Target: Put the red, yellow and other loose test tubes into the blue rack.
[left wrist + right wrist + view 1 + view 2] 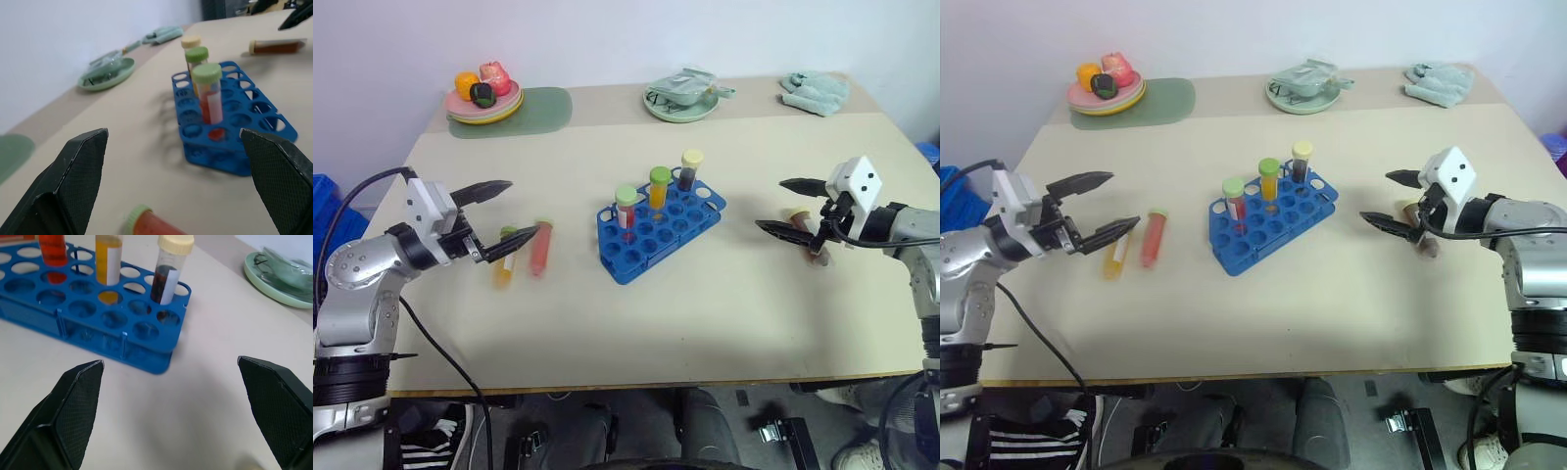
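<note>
Tubes like these look light, stiff and slick, likely to roll on the counter [705, 313], so I'd take each across its middle, clear of the cap. The blue rack [661, 227] is my landmark, with three capped tubes standing in it. Left of it lie the red tube [540, 248] and the yellow tube [505, 261], side by side. The left hand [492, 220] hangs just beyond them, fingers spread, empty. Right of the rack lies the brown tube [808, 240], partly behind the right hand [790, 207], which is also spread and holding nothing.
</note>
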Motion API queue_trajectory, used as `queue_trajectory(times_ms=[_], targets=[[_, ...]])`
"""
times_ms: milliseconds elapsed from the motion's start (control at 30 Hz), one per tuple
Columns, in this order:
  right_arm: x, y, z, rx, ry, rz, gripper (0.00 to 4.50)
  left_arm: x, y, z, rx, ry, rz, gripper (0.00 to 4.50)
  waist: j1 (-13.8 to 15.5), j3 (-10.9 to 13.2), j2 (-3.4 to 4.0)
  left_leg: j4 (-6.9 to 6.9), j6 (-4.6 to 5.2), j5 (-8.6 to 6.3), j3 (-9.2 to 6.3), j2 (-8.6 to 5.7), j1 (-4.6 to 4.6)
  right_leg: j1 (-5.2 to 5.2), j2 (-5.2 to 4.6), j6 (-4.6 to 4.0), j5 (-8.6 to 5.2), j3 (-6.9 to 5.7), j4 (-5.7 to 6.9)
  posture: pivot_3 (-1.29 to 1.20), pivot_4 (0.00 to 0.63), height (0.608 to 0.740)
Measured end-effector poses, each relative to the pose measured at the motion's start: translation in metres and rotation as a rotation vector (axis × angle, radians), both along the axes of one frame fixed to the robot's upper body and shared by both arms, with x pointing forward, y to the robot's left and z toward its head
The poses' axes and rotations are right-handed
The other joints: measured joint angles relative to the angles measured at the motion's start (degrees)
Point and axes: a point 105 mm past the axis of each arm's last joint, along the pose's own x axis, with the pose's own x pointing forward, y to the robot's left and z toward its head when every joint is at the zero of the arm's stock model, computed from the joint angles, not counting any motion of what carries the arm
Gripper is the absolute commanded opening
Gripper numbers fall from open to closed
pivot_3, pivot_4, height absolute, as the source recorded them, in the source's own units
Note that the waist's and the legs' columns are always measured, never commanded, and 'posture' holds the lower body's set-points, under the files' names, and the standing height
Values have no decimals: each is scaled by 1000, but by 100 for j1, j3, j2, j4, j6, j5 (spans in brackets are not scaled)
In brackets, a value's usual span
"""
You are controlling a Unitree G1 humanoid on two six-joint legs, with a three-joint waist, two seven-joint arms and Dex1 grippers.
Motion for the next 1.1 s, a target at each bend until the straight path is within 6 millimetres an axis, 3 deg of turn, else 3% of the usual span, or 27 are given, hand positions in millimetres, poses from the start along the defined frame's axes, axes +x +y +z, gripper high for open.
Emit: queue_trajectory(times_ms=[200, 367, 500, 733, 867, 1100], targets=[[18, 8, 17, 75, -97, -73, 4500, 5, -4, -1, -40, -18, -5, 4420, -3, 0, 0, 0, 1, 0, 3, 1, 1, 0, 1, 0, 4, 3, -3, 0, 150, 740], [29, -1, 25, 127, -99, -210, 4500, 13, -9, -5, -54, 0, -17, 4420, 19, 0, 0, 5, 2, -1, 4, -2, -10, -2, 1, 2, 14, 2, -14, 0, 150, 740], [27, -13, 24, 124, -5, -305, 4500, 20, -30, -3, -63, -10, -75, 4420, 16, 0, 0, 10, 4, 0, 2, 1, -33, -3, 10, 8, 50, 1, -66, 0, 150, 740], [38, -42, 34, 145, 164, -531, 4500, 21, -33, -2, -50, -5, -99, 4420, -40, 1, 2, 10, 11, -3, 22, 6, -43, -24, 13, 9, 59, 14, -70, 0, 150, 740], [37, -43, 42, 136, 267, -554, 4500, 20, -35, -5, -44, 6, -115, 4420, -8, 1, 2, 11, 12, -4, 24, 7, -51, -31, 14, 9, 59, 14, -74, 0, 150, 740], [35, -46, 31, 101, 584, -647, 4500, 20, -42, -9, -49, 21, -140, 4420, -11, 2, 2, 13, 15, -6, 36, 6, -57, -34, 13, 11, 61, 15, -77, 0, 150, 740]])
